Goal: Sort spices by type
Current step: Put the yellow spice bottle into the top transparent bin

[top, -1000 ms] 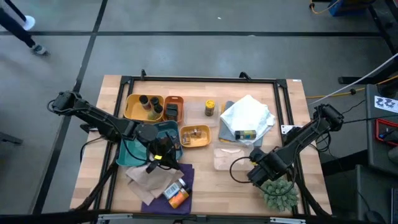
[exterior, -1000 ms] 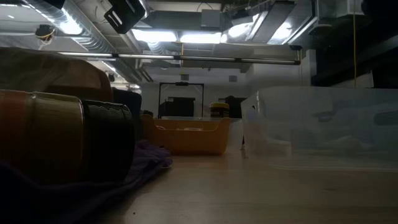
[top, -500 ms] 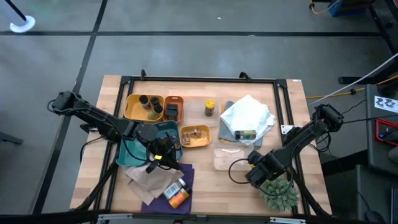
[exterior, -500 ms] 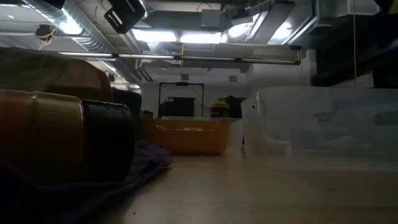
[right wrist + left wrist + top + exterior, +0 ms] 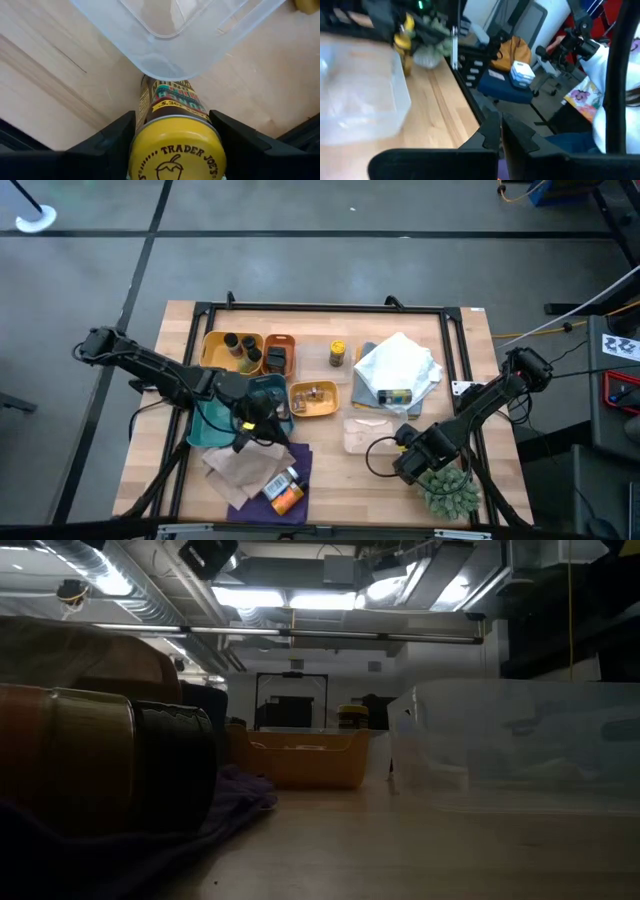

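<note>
A: Right gripper is working low at the table, beside the plant. A yellow-capped jar is sitting between its fingers, cap toward the wrist, base away. Fingers are flanking the cap on both sides; I'm reading them as closing on it, not yet sure the hold is firm.

B: Jar attitude?

A: Lying along the gripper's own line. Long axis is running straight out from between the fingers, base touching or just short of the clear tray ahead. The cap print is facing the wrist camera.

B: Advice for this step?

A: I'm judging it as a pickup. Finish closing squarely on the cap before lifting; a round cap can roll out of a shallow pinch. Lift clear of the clear tray's rim ahead, since the jar's far end is so close to it.

B: Left arm?

A: Left gripper is hanging clenched over the teal tray, well away from the right gripper. I see nothing between its fingers in its wrist view.
</note>
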